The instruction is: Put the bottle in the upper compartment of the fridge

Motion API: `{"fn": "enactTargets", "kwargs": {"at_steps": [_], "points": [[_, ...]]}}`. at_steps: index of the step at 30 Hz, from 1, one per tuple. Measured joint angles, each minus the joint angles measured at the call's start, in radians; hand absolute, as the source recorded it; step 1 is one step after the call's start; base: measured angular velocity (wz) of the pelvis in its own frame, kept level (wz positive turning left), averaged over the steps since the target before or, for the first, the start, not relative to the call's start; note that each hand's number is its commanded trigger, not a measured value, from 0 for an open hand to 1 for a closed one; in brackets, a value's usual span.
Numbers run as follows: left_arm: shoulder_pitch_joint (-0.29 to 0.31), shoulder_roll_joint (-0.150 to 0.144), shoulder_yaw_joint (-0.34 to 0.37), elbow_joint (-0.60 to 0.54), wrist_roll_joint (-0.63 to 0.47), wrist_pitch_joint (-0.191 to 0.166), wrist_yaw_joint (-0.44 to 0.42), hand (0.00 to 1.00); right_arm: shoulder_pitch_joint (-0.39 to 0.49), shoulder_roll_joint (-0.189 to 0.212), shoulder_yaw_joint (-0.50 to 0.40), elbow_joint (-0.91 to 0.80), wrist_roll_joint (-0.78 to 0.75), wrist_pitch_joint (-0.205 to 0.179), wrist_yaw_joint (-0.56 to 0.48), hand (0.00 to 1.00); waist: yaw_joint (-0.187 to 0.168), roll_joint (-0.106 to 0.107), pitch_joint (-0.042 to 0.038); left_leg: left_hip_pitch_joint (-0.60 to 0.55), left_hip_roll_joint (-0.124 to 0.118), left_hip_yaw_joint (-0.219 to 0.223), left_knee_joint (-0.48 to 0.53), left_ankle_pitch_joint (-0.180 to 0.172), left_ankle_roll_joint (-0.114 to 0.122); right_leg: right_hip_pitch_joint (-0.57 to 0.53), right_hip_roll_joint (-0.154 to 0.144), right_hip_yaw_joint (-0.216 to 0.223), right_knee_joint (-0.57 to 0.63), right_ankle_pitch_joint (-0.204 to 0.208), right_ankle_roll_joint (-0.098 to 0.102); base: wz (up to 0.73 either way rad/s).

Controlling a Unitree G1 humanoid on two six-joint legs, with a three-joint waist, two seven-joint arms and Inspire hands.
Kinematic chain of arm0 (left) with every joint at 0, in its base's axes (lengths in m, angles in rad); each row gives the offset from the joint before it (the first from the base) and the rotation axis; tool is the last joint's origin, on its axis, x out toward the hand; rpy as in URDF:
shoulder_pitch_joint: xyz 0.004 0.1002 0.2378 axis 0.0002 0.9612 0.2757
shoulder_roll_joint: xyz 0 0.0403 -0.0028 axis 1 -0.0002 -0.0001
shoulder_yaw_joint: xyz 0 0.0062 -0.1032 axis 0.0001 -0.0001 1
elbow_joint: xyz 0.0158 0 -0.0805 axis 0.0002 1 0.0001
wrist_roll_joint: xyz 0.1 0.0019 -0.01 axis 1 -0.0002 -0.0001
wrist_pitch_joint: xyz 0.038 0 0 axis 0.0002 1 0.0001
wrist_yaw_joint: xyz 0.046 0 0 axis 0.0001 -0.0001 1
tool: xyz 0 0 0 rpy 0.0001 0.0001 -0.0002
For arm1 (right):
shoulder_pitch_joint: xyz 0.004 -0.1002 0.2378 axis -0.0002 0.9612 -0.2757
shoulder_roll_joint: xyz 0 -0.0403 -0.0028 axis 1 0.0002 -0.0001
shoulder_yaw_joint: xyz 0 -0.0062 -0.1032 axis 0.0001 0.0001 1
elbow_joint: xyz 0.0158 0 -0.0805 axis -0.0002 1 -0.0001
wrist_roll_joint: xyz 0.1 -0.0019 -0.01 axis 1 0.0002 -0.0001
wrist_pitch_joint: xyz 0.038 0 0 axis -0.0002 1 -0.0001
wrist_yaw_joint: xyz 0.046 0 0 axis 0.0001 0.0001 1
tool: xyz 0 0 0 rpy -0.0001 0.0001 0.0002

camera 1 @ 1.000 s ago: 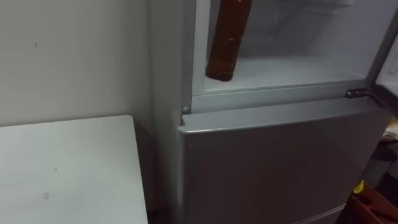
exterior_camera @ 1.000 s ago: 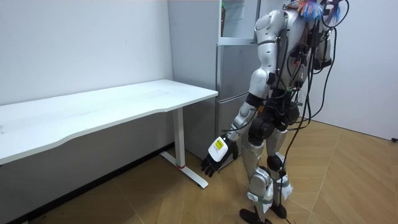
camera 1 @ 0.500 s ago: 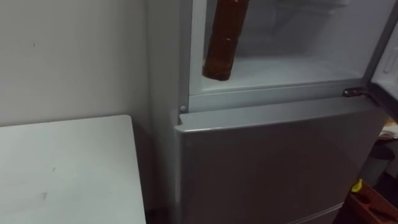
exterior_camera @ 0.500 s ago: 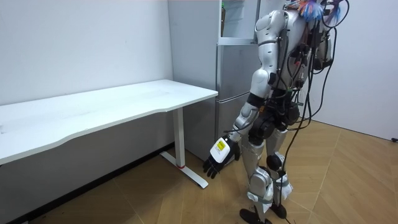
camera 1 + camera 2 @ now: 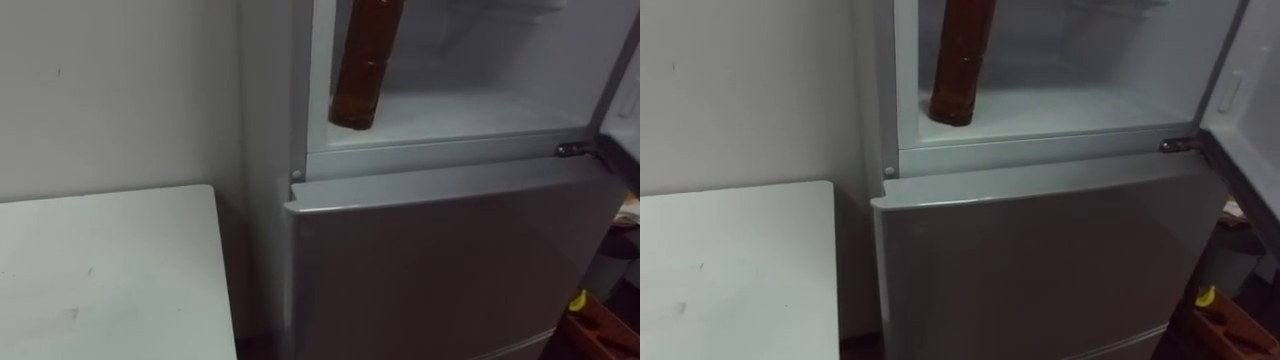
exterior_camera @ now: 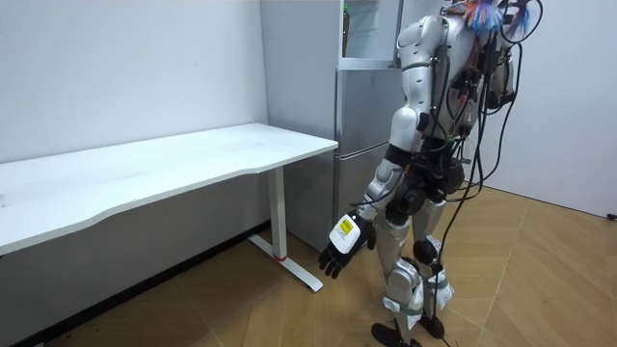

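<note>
Bare test room, silver fridge [image 5: 440, 260], white desk [image 6: 174, 166], wood floor [image 6: 559, 280]

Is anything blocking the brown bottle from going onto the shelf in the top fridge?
Nothing visible does. The upper door stands open, and the bottle is already inside the upper compartment, tilted, its base low at the front left. Whether it rests on the floor there is unclear.

You see the bottle [image 5: 362, 70] run out past the top edge, so its upper part is cut off. You cannot tell whether its base touches the fridge [image 5: 440, 250] shelf. The open door [image 5: 625, 100] is clipped at the right edge, and the tabletop [image 5: 110, 270] at the left and bottom. The small yellow thing [image 5: 578, 299] low on the right is too dim to name.
</note>
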Motion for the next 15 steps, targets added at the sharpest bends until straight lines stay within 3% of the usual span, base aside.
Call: {"fn": "enactTargets", "kwargs": {"at_steps": [6, 9, 13, 15], "points": [[-0.002, 0.001, -0.002, 0.0, 0.001, -0.023, 0.002, 0.0, -0.001, -0.002, 0.034, -0.048, -0.091, 0.008, 0.062, 0.0, 0.02, 0.004, 0.0028, 0.001, 0.001, -0.001, 0.0, -0.002, -0.005, -0.006, 0.01, 0.023, 0.002, 0.005, -0.007, -0.13], [-0.002, 0.003, -0.003, 0.004, 0.0, -0.026, 0.003, 0.0, -0.05, -0.015, 0.033, -0.125, -0.101, 0.003, 0.09, 0.0, 0.029, -0.004, 0.0022, -0.001, 0.004, -0.003, 0.002, -0.002, -0.008, -0.009, 0.01, 0.025, -0.001, 0.009, -0.014, -0.09], [-0.004, 0.014, -0.023, 0.006, 0.007, -0.03, 0.005, 0.0, -0.08, -0.034, 0.035, -0.202, -0.101, -0.056, 0.1, 0.0, 0.057, -0.019, -0.0067, -0.008, 0.016, -0.014, 0.019, -0.006, -0.016, 0.018, 0.02, 0.01, -0.046, 0.027, -0.022, 0.11], [-0.003, 0.018, -0.038, 0.011, 0.007, -0.027, 0.006, 0.0, -0.08, -0.034, 0.044, -0.215, -0.101, -0.088, 0.102, 0.0, 0.069, -0.022, -0.0041, -0.008, 0.019, -0.019, 0.022, -0.008, -0.019, 0.029, 0.025, 0.007, -0.059, 0.032, -0.023, 0.12]]}}
